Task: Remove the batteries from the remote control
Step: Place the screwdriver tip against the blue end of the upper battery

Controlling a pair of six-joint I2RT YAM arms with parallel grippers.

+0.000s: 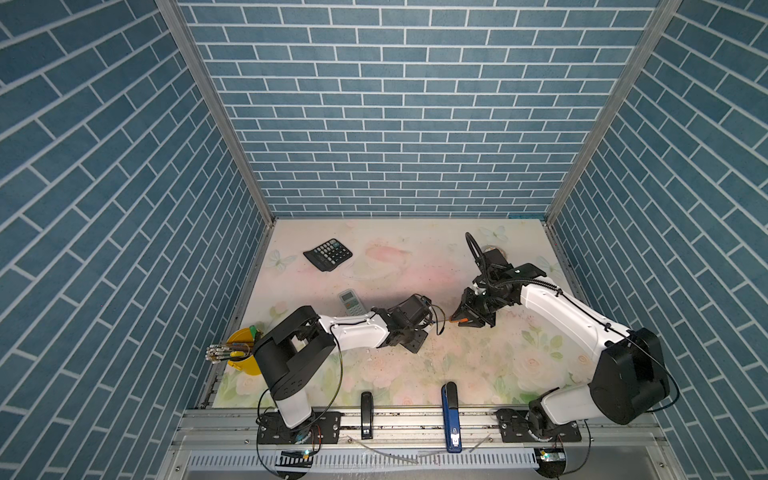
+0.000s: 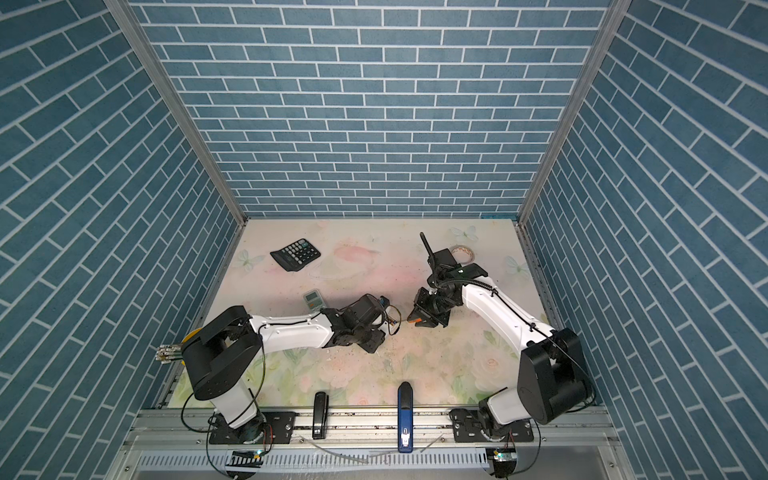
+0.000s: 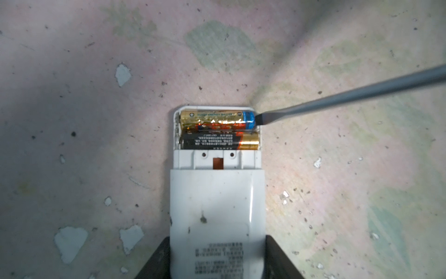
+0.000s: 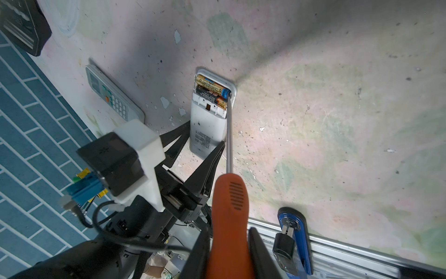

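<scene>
Gripping the white remote (image 3: 217, 198) in the half-open left tool (image 3: 217, 239); pinching the orange screwdriver (image 4: 230, 198) in the nearly closed right tool (image 4: 229, 232), touching its tip to the blue-ended battery (image 3: 217, 118).

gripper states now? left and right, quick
Left gripper: shut on the white plastic remote control.
Right gripper: shut on the orange-handled steel screwdriver.

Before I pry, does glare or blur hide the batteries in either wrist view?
Left wrist view: glare streaks the gold-and-blue battery, yet its blue end and the screwdriver tip read sharp; the shaft softens outward. Right wrist view: batteries in the remote small but clear, little glare.
</scene>
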